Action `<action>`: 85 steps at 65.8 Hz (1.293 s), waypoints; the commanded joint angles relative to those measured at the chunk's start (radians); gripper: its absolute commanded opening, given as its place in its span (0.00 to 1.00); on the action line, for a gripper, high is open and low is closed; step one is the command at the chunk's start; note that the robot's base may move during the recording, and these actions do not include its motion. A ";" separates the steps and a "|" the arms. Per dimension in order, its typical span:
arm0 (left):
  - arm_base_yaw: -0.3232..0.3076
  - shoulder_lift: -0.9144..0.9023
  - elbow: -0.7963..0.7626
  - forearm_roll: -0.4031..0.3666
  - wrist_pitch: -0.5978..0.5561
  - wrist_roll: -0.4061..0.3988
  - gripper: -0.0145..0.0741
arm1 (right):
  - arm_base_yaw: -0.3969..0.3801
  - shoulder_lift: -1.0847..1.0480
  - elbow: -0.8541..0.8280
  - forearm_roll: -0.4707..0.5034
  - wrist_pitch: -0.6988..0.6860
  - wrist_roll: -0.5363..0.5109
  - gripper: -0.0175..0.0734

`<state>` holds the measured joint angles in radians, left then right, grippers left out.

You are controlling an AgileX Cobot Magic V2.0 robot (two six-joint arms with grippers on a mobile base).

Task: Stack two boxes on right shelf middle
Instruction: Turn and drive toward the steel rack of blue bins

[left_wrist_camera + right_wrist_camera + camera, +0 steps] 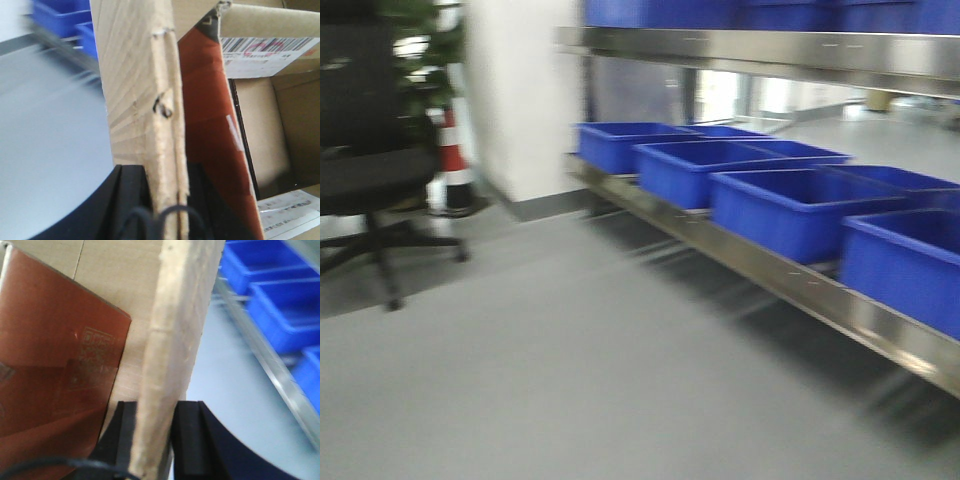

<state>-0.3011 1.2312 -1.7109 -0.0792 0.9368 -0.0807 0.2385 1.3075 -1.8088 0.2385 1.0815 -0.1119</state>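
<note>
Pinching corrugated cardboard, the left claw (167, 187) is closed on the thin, frayed edge of a box (135, 75) wall, with one black finger on each face. To the right of that wall the box's open inside shows plain brown board, a glossy reddish-brown sheet (210, 115) and a white barcode label (265, 50) on a flap. The right claw (155, 422) likewise clamps a thick, pale, rough-cut cardboard edge, with only the board between its nearly closed fingers (189, 440). A shiny reddish-brown panel covers the face to its left. Whether the claws hold one box or two cannot be told. The cardboard hangs above a smooth grey floor (570, 380), apart from the shelving. In the blurred front view, rectangular blue plastic bins (790, 210) sit in rows on a low stainless-steel level (800, 287). A higher steel level (770, 50) with a broad reflective front lip runs above them.
</note>
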 commanded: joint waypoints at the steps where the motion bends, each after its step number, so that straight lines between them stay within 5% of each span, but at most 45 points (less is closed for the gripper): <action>1: 0.003 -0.016 -0.011 0.004 -0.067 -0.002 0.04 | -0.006 -0.013 -0.013 -0.032 -0.042 -0.021 0.02; 85: 0.003 -0.016 -0.011 0.004 -0.067 -0.002 0.04 | -0.006 -0.013 -0.013 -0.032 -0.042 -0.021 0.02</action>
<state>-0.3011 1.2312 -1.7109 -0.0792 0.9348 -0.0807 0.2385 1.3075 -1.8088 0.2385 1.0815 -0.1119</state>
